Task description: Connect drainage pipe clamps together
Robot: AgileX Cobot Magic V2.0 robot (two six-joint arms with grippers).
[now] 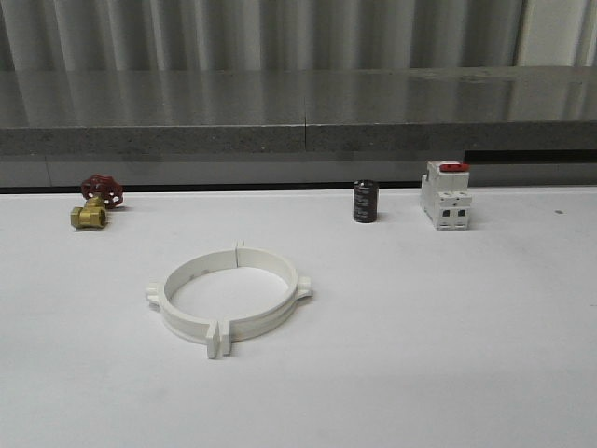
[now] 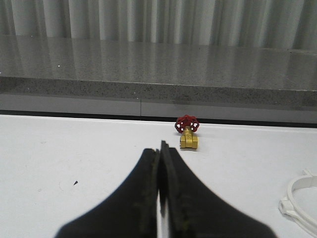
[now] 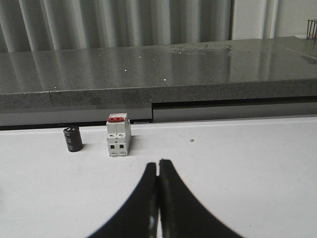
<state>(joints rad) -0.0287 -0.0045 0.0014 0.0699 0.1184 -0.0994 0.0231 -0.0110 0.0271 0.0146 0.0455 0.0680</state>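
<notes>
The two white pipe clamps (image 1: 230, 297) lie on the table (image 1: 448, 327), left of its middle, already meeting as a closed ring. They look light, stiff and a little slippery; I think the flat tabs at the near joint or the side lugs give the best hold. The left gripper (image 2: 159, 163) and right gripper (image 3: 158, 171) are both pressed together, empty. Whether the far joint is fully seated is hard to see.
</notes>
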